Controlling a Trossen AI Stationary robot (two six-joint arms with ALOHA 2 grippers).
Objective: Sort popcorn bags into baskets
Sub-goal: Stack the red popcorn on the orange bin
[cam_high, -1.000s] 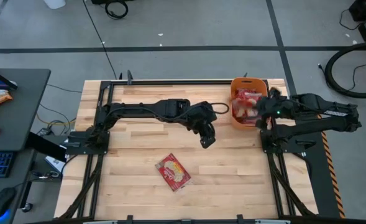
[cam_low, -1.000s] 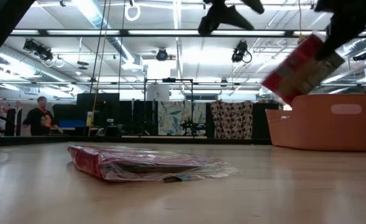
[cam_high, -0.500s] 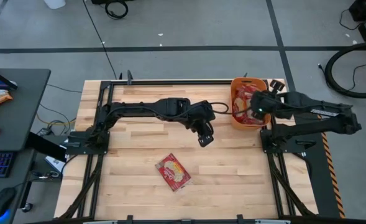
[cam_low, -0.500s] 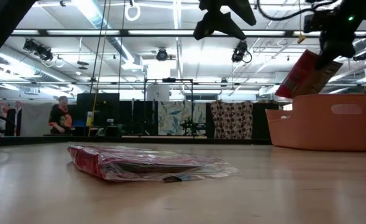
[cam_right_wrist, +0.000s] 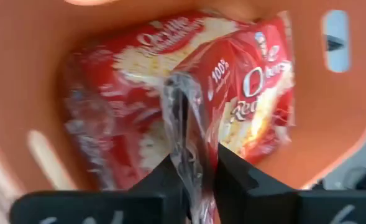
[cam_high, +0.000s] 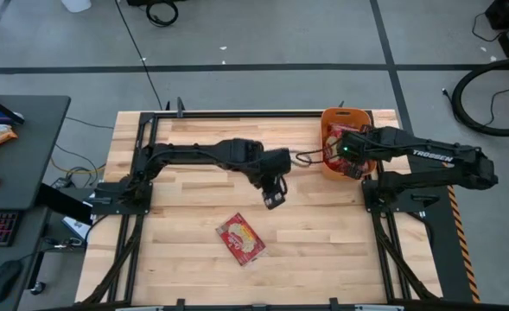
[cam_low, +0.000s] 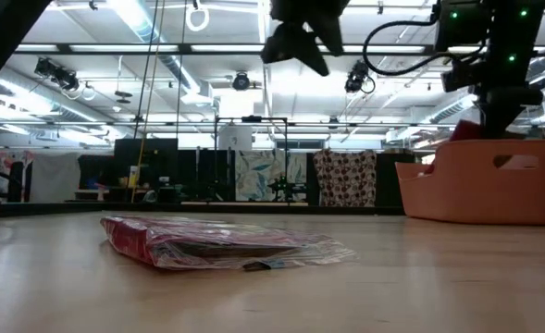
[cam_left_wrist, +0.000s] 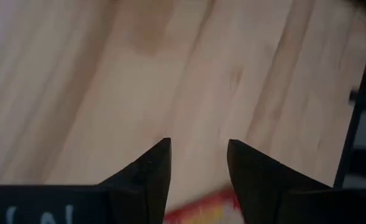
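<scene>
Right gripper [cam_right_wrist: 192, 168] clamps a popcorn bag [cam_right_wrist: 245, 106] inside the orange basket [cam_high: 336, 117] at the tabletop's far right corner; left gripper [cam_left_wrist: 195, 168], fingers parted and empty, hangs mid-tabletop above a loose bag [cam_high: 240, 238]

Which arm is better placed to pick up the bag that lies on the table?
Left. Its open claw hangs near the bag, while the right claw holds another bag inside the basket.
</scene>
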